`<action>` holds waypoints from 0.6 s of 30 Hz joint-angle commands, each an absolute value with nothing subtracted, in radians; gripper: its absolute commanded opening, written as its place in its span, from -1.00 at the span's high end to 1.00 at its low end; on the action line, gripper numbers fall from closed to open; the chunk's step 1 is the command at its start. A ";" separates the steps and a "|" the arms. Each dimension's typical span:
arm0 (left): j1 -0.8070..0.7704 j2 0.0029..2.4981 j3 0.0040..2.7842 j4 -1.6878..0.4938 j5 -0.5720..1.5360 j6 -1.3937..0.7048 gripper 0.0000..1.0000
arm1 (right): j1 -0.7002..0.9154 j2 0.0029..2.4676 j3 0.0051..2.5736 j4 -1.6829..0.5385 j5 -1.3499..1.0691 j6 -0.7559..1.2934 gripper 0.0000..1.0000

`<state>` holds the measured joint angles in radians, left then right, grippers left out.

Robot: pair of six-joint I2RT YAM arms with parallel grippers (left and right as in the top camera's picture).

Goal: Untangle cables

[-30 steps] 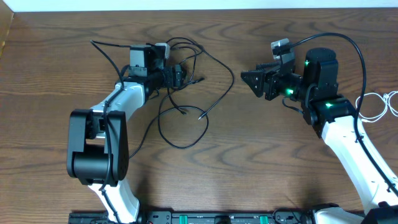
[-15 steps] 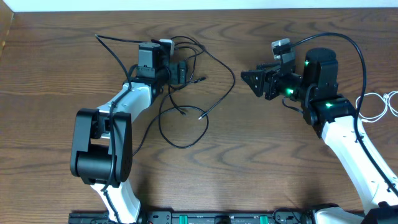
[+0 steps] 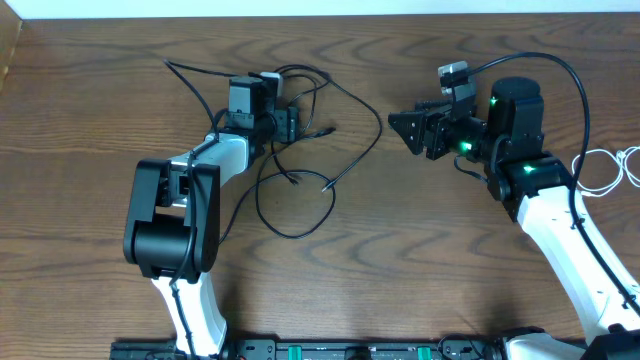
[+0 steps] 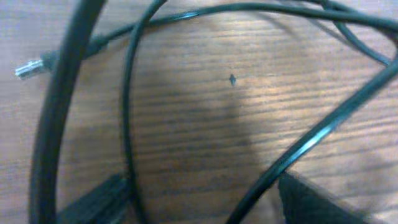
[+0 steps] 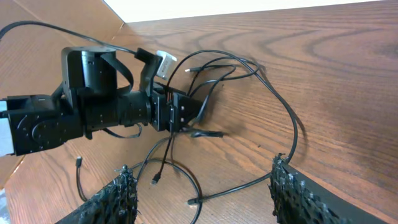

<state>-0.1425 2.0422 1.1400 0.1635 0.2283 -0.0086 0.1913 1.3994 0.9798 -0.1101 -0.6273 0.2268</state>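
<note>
The black cables (image 3: 300, 140) lie knotted just left of centre; the white cable (image 3: 600, 155) sits apart at the right edge; left gripper (image 3: 292, 122) gapes astride strands, gripping nothing; right gripper (image 3: 400, 132) hangs wide, empty; most untangling seems left.

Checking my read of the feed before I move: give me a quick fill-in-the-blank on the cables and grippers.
1. The tangled cables under the left gripper are ___ in colour.
2. On the table, the white cable lies at the far ___.
3. The right gripper is open and holds ___.
Missing words: black; right; nothing.
</note>
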 commanded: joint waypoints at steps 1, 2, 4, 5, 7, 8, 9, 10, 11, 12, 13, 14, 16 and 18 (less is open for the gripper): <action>-0.142 2.048 1.148 0.163 0.216 0.007 0.05 | 0.198 1.398 0.985 -0.108 -0.619 0.231 -0.29; -0.142 2.051 1.148 0.163 0.216 0.007 0.24 | 0.198 1.399 0.985 -0.109 -0.619 0.231 -0.28; -0.142 2.054 1.148 0.162 0.216 0.007 0.71 | 0.198 1.399 0.985 -0.109 -0.619 0.231 -0.28; -0.142 2.054 1.148 0.163 0.216 0.006 0.84 | 0.198 1.399 0.985 -0.108 -0.619 0.231 -0.29; -0.142 2.048 1.149 0.164 0.216 -0.001 0.85 | 0.198 1.399 0.985 -0.109 -0.619 0.232 -0.28; -0.142 2.043 1.149 0.164 0.221 -0.001 0.86 | 0.198 1.399 0.985 -0.109 -0.619 0.231 -0.28; -0.142 2.030 1.149 0.163 0.228 -0.009 0.85 | 0.198 1.399 0.985 -0.109 -0.619 0.231 -0.28; -0.142 2.019 1.149 0.163 0.228 -0.022 0.85 | 0.198 1.399 0.985 -0.109 -0.619 0.231 -0.28; -0.142 2.004 1.149 0.162 0.228 -0.031 0.85 | 0.198 1.399 0.985 -0.109 -0.619 0.231 -0.29; -0.142 1.986 1.149 0.161 0.228 -0.041 0.85 | 0.198 1.399 0.985 -0.109 -0.619 0.231 -0.29; -0.142 1.961 1.149 0.160 0.228 -0.050 0.85 | 0.198 1.399 0.985 -0.109 -0.619 0.231 -0.28; -0.142 1.934 1.149 0.159 0.228 -0.055 0.85 | 0.198 1.399 0.985 -0.109 -0.619 0.231 -0.29; -0.142 1.867 1.149 0.149 0.234 -0.057 0.85 | 0.198 1.399 0.985 -0.109 -0.619 0.231 -0.29; -0.142 1.790 1.149 0.128 0.242 -0.057 0.85 | 0.198 1.399 0.985 -0.109 -0.619 0.232 -0.29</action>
<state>-0.1425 1.9457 1.1397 0.1356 0.2287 -0.0341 0.1913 1.3994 0.9798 -0.1101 -0.6273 0.2268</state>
